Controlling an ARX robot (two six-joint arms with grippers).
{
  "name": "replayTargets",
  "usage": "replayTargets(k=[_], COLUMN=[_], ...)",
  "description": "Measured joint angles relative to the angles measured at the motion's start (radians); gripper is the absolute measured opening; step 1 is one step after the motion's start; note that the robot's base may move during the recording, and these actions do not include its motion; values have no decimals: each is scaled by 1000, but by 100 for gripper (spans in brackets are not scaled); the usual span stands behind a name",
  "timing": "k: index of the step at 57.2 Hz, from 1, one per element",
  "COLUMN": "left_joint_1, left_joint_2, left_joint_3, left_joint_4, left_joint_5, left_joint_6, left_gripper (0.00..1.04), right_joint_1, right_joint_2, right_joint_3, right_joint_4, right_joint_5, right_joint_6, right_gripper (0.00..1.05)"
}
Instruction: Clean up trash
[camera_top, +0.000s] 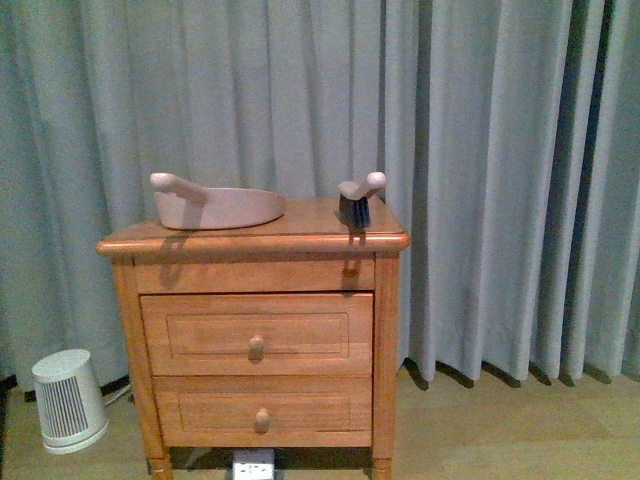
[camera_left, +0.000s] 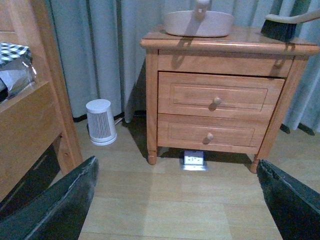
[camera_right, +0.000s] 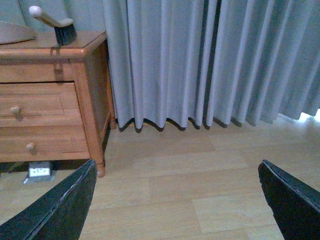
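We are finding no trash in any view: none is showing on top of the nightstand (camera_top: 250, 242), beside the dustpan (camera_top: 218, 207) and brush (camera_top: 356, 203) resting there, or on the bare floor (camera_right: 200, 190). We are therefore recording its place, heading and long axis as unknown. We are judging that crumpled trash would handle as light, soft and crushable, safe to pinch anywhere across its bulk. The left gripper (camera_left: 176, 165) and right gripper (camera_right: 176, 162) are hanging above the floor, fingers spread wide, holding nothing.
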Motion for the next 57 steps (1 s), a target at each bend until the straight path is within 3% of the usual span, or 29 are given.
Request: replayTargets(k=[57], left_joint_1=[0], left_joint_2=[0], left_joint_3=[0], left_joint_4=[0], left_joint_5=[0], left_joint_6=[0], left_gripper=[97], right_joint_1=[0], right_joint_2=[0], right_joint_3=[0], right_joint_4=[0], right_joint_5=[0], right_joint_6=[0], right_gripper=[97])
